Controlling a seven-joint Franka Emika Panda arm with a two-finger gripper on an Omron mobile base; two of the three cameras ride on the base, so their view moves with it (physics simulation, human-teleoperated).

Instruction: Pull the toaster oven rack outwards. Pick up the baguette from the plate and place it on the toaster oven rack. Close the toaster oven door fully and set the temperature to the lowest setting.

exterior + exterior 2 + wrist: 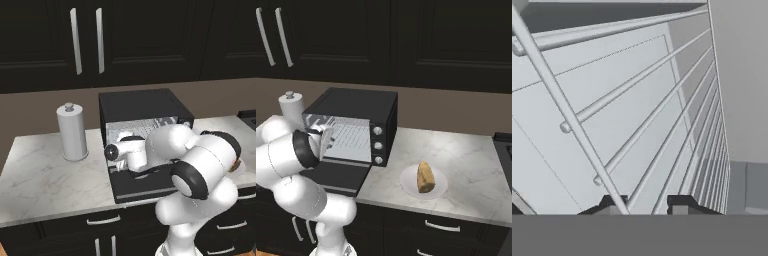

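A home kitchen: dark cabinets with long silver bar handles (76,41) hang above a white marble worktop (466,165) over dark drawers. A boxy black toaster oven (356,107) stands open just ahead of the fingers (614,204), a white paper towel roll nearby.

toaster oven (358,107): I see matt black casing, silvery knobs
toaster oven rack (662,125): I read it as thin, smooth, pale metal bars
counter (466,160): to me, polished white-grey marble
baguette (426,177): rough golden crust
plate (439,190): plain smooth white
paper towel roll: I'd say smooth satin white
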